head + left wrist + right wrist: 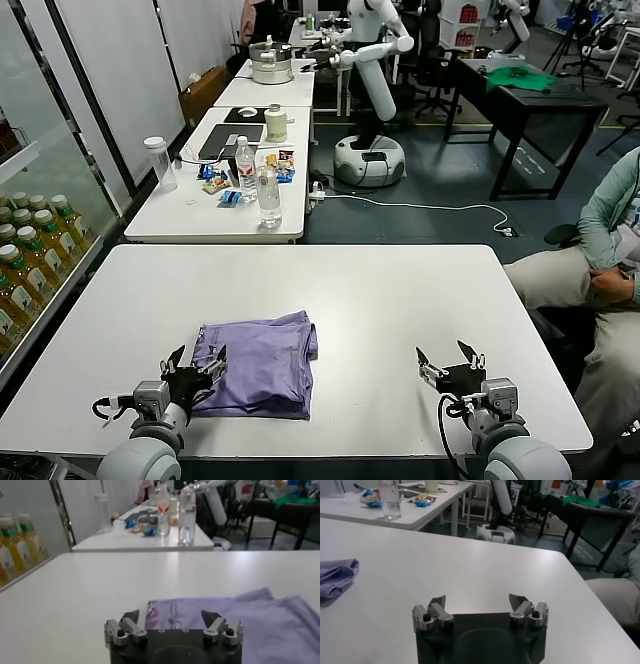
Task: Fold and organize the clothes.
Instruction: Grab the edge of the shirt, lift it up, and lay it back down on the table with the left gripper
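The clothes (262, 365) are a lavender T-shirt folded into a rough rectangle on the white table (380, 290), left of centre near the front edge. My left gripper (196, 361) stands open at the shirt's near-left corner, with nothing between its fingers. In the left wrist view the clothes (260, 620) lie just past the open left gripper (172, 617), with a bit of darker print showing at the folded edge. My right gripper (449, 359) hovers open over bare table at the front right, apart from the shirt. In the right wrist view the right gripper (479, 602) is empty and the clothes (337, 576) show far off.
A second white table (215, 200) behind holds water bottles (268, 195), snacks and a laptop. A shelf of drink bottles (25, 260) stands at the left. A seated person (600, 270) is close to the table's right edge. Another robot (372, 100) stands farther back.
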`<state>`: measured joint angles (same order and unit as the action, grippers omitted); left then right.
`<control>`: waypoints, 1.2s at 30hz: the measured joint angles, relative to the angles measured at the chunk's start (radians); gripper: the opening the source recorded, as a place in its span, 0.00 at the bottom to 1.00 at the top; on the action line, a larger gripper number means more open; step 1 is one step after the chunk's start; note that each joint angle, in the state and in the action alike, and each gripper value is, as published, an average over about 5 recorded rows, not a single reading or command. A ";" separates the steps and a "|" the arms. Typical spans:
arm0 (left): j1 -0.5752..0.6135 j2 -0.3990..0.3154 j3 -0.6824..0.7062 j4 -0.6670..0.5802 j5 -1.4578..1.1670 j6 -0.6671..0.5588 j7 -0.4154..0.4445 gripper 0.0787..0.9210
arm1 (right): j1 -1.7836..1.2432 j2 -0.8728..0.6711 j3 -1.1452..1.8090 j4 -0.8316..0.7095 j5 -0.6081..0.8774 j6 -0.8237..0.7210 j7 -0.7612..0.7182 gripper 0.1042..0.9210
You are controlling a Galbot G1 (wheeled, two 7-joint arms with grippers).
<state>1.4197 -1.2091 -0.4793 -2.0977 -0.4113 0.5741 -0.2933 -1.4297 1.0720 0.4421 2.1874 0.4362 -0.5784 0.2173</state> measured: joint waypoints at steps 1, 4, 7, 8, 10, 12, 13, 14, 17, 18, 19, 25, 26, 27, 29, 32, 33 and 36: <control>0.000 -0.002 -0.003 0.008 -0.001 0.001 0.000 0.88 | -0.002 -0.001 0.001 0.001 0.000 0.000 0.000 0.88; -0.002 -0.005 -0.015 0.034 -0.005 0.002 0.000 0.86 | -0.008 -0.003 0.006 0.003 0.000 0.000 -0.002 0.88; -0.003 -0.004 -0.027 0.056 -0.016 0.003 0.002 0.79 | -0.011 -0.003 0.007 0.004 -0.001 0.000 -0.002 0.88; -0.002 -0.004 -0.031 0.061 -0.021 0.004 0.003 0.75 | -0.011 -0.003 0.006 0.003 -0.001 0.000 -0.002 0.88; -0.002 -0.006 -0.037 0.067 -0.034 0.004 0.005 0.68 | -0.010 -0.003 0.004 0.002 -0.001 0.000 -0.002 0.88; -0.003 -0.010 -0.040 0.072 -0.050 0.005 0.009 0.62 | -0.008 -0.004 0.001 0.001 -0.001 0.000 -0.002 0.88; -0.004 -0.012 -0.040 0.074 -0.057 0.005 0.012 0.58 | -0.006 -0.004 0.000 0.000 -0.001 0.000 -0.003 0.88; -0.004 -0.014 -0.040 0.076 -0.065 0.005 0.015 0.55 | -0.005 -0.005 -0.001 0.000 -0.001 0.000 -0.003 0.88; -0.006 -0.020 -0.040 0.080 -0.084 0.006 0.024 0.45 | -0.003 -0.006 -0.002 -0.001 -0.001 0.000 -0.003 0.88; -0.007 -0.022 -0.039 0.081 -0.089 0.006 0.026 0.42 | -0.002 -0.007 -0.002 -0.001 -0.001 0.000 -0.003 0.88; -0.007 -0.024 -0.039 0.082 -0.094 0.005 0.028 0.37 | -0.002 -0.008 -0.002 -0.001 0.000 0.000 -0.003 0.88; -0.009 -0.023 -0.042 0.087 -0.095 0.005 0.027 0.17 | -0.001 -0.010 -0.002 -0.003 0.000 0.000 -0.003 0.88; -0.006 -0.021 -0.045 0.083 -0.088 0.006 0.026 0.14 | -0.001 -0.011 -0.001 -0.003 0.000 0.000 -0.004 0.88; -0.004 -0.018 -0.050 0.078 -0.079 0.007 0.024 0.11 | -0.001 -0.012 -0.001 -0.003 0.000 0.000 -0.004 0.88; 0.003 -0.009 -0.068 0.058 -0.059 0.008 0.021 0.05 | 0.000 -0.015 0.001 -0.002 0.002 0.000 -0.004 0.88; 0.015 0.015 -0.124 0.018 -0.029 0.008 0.025 0.03 | 0.000 -0.018 0.006 -0.001 0.004 0.000 -0.004 0.88; 0.020 0.026 -0.150 0.005 -0.021 0.008 0.029 0.03 | 0.001 -0.019 0.007 -0.001 0.005 0.000 -0.004 0.88; 0.038 0.065 -0.252 -0.025 -0.004 0.008 0.048 0.03 | 0.003 -0.018 0.007 -0.002 0.006 0.000 -0.004 0.88</control>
<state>1.4579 -1.1437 -0.7309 -2.1225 -0.4151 0.5824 -0.2456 -1.4268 1.0535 0.4493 2.1852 0.4418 -0.5780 0.2131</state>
